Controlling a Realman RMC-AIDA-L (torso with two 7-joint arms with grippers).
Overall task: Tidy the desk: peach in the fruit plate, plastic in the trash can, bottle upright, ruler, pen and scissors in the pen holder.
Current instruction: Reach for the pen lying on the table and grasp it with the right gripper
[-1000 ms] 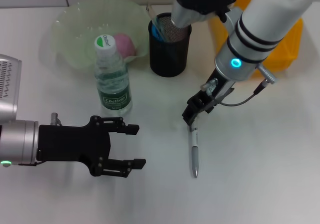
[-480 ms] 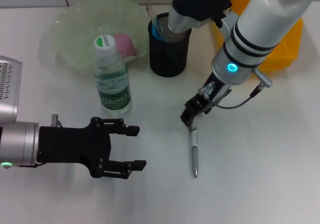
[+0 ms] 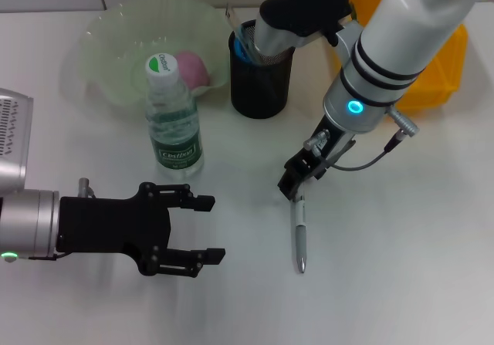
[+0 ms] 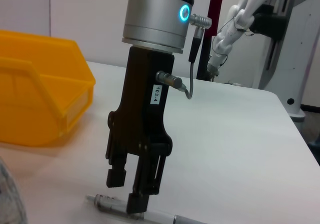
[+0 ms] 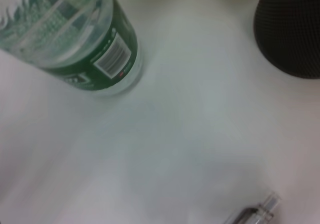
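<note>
Parted a little, the jaws of the right gripper [image 3: 292, 188] stand over the upper end of the pen [image 3: 299, 233], one finger on each side of the barrel. In the left wrist view the right gripper [image 4: 129, 194] points straight down with its tips at the pen [image 4: 112, 203], right at the desk [image 4: 240, 149]; whether they press the barrel cannot be told. The pen lies flat on the white desk [image 3: 401, 268], its tip towards the robot, well apart from the holder [image 3: 261, 79].

Behind the pen, the black mesh holder stands upright with something blue inside. To its left the bottle [image 3: 173, 121] stands upright with a white cap, just in front of the plate [image 3: 108, 59]. The peach [image 3: 191, 68] sits in the plate. In the right wrist view the bottle [image 5: 75, 38] and the holder [image 5: 290, 28] show at the edges, with the end of the pen [image 5: 255, 211] low in the picture.

A yellow bin [image 3: 440, 67] stands behind the right arm; it shows also in the left wrist view [image 4: 35, 98].

Near the front left, the left gripper [image 3: 197, 228] hangs with its jaws wide and holds nothing.
</note>
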